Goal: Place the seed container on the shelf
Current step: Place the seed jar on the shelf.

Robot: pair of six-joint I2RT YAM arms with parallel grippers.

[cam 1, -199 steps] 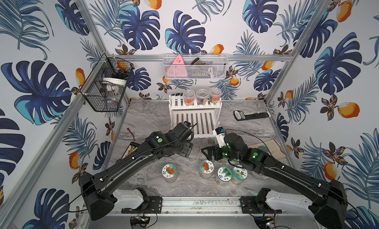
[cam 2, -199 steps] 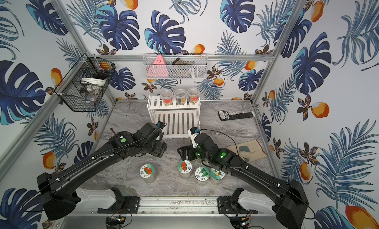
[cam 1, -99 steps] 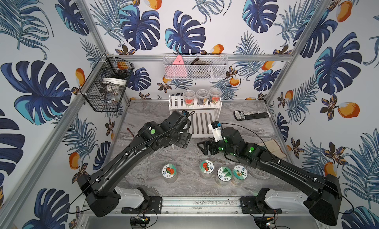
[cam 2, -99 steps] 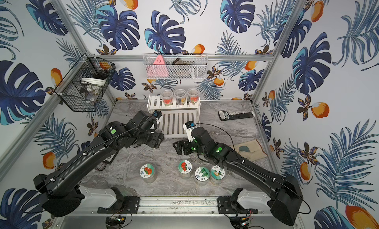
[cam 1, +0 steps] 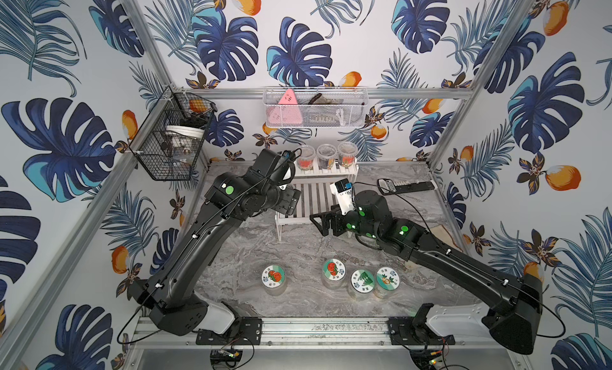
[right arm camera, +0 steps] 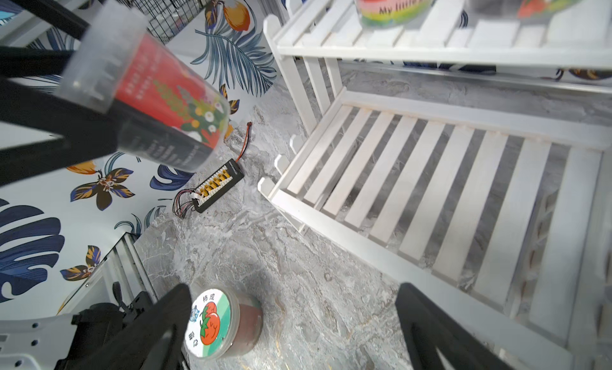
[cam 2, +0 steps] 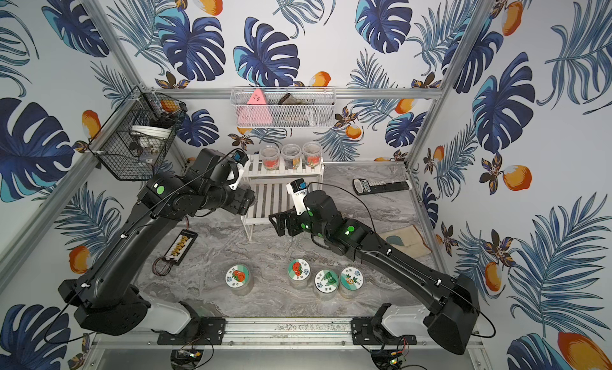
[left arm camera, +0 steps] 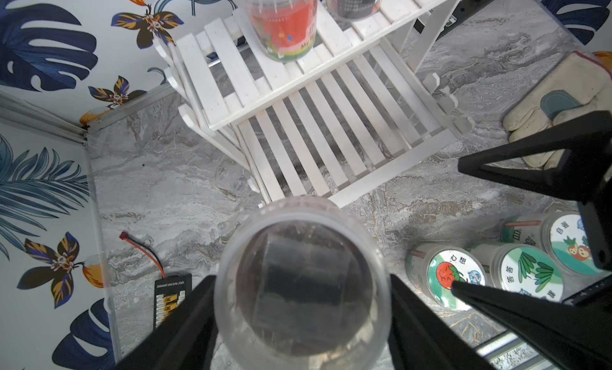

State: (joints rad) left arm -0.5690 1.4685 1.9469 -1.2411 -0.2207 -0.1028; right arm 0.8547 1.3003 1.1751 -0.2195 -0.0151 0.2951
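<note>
Two arms work over the marble table (cam 1: 298, 246), and both have shifted since a second ago. The left arm (cam 1: 198, 252) has swung away from mid-table toward the far left, so the left gripper (cam 1: 288, 201) now hangs at the left edge of the shelf (cam 1: 314, 199). The right arm (cam 1: 447, 252) has pushed farther in too. The right gripper (cam 1: 324, 223) sits just off the near edge of the lower tier, jaws spread wide and empty, as before.

The left gripper stays clenched on the seed container (left arm camera: 303, 285). The right wrist view shows that clear jar (right arm camera: 149, 100) with its red label, tilted in the air beside the shelf's near-left corner and off the slats. Three containers (cam 1: 326, 154) stand unmoved on the upper tier. Four lidded jars (cam 1: 362, 280) remain in their row on the near table.
</note>
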